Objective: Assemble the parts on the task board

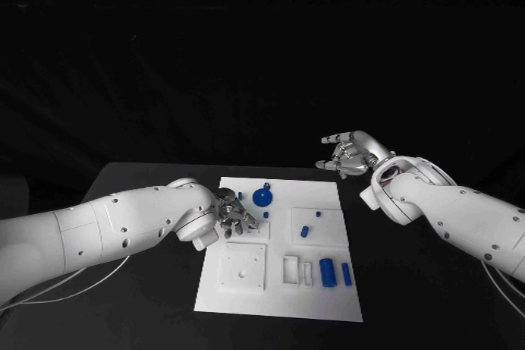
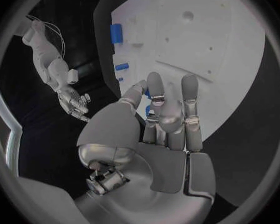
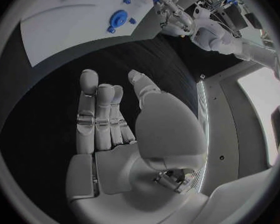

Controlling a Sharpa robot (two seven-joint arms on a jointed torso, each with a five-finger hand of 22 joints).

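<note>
The white task board [image 1: 328, 304] lies in the middle of the black table. My left hand [image 1: 233, 215] hovers over the board's far-left part, its fingers curled around a small blue part [image 2: 147, 91] pinched between thumb and fingers. A blue round gear-like part [image 1: 262, 197] sits just beyond that hand. Small blue pegs [image 1: 305, 231] stand mid-board, and two blue cylinders [image 1: 327, 271] lie near the front right. My right hand [image 1: 350, 156] hangs over the bare table past the board's far right corner, fingers apart and holding nothing.
A white square block [image 1: 243, 266] and a white frame [image 1: 291, 270] sit on the board's front half. The left wrist view shows the board [image 2: 227, 45], the right hand [image 2: 74, 102] and blue cylinders [image 2: 116, 33]. Black table [image 1: 426, 289] surrounds the board.
</note>
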